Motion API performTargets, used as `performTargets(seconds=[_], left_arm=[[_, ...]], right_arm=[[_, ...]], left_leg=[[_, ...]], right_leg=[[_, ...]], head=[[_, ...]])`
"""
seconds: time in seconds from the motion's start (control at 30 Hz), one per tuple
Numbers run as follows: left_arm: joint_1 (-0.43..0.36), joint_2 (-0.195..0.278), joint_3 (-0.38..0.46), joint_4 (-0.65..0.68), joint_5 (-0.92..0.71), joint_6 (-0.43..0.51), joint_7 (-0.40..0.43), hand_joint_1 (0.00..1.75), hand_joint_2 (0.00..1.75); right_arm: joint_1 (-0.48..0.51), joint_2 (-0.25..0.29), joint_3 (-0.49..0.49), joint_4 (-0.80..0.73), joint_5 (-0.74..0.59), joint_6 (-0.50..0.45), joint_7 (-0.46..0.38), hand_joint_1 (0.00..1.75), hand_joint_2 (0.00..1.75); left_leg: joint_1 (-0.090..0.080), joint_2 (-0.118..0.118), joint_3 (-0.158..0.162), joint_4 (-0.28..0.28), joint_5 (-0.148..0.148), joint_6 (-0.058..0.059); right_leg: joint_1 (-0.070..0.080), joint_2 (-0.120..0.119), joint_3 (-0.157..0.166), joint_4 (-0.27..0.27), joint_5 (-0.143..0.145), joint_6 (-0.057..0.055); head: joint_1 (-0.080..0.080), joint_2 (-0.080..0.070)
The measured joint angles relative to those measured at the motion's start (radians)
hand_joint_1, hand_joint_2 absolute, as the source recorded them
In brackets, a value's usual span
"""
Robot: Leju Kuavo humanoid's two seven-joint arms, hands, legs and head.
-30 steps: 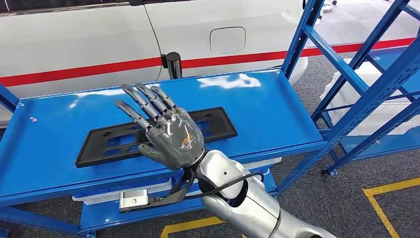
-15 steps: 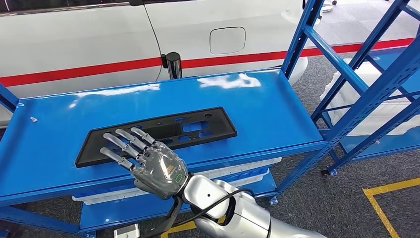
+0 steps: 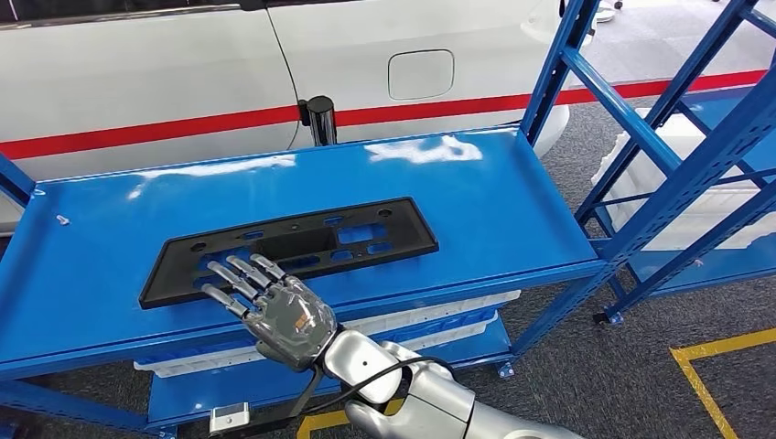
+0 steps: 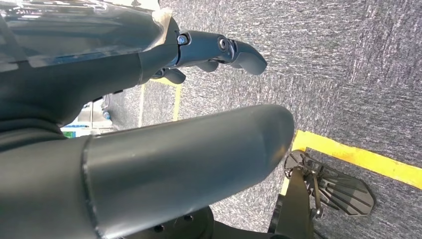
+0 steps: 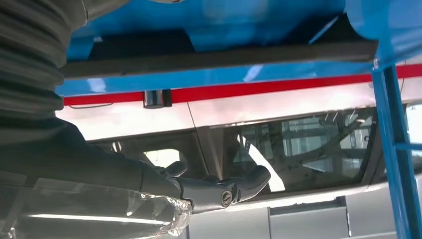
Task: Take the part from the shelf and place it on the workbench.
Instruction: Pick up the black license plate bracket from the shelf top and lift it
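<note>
The black part [image 3: 291, 249] still lay flat on the blue surface [image 3: 494, 206], so the job was only at its start, with the right hand [image 3: 274, 311] holding nothing, fingers spread, just over the part's near edge and the grasp, lift and carry to the workbench still left.

A glossy blue shelf [image 3: 512, 210] carries a flat black part [image 3: 302, 242], lying lengthwise left of centre, towards its near edge.
</note>
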Motion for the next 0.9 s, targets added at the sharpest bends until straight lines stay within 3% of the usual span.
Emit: performTargets(seconds=[0.47, 0.9], left_arm=[[0.0, -0.001, 0.0, 0.0, -0.005, 0.0, 0.0, 0.0, 0.0], [0.004, -0.004, 0.001, 0.0, -0.009, 0.0, 0.0, 0.0, 0.0]], right_arm=[[-0.006, 0.027, 0.009, 0.089, 0.003, -0.01, 0.005, 0.0, 1.75], [-0.051, 0.041, -0.059, 0.197, 0.02, -0.054, 0.085, 0.0, 1.75]], left_leg=[[0.0, 0.0, 0.0, 0.0, 0.0, 0.0], [0.0, 0.0, 0.0, 0.0, 0.0, 0.0]], right_leg=[[0.0, 0.0, 0.0, 0.0, 0.0, 0.0], [0.0, 0.0, 0.0, 0.0, 0.0, 0.0]], head=[[0.0, 0.0], [0.0, 0.0]])
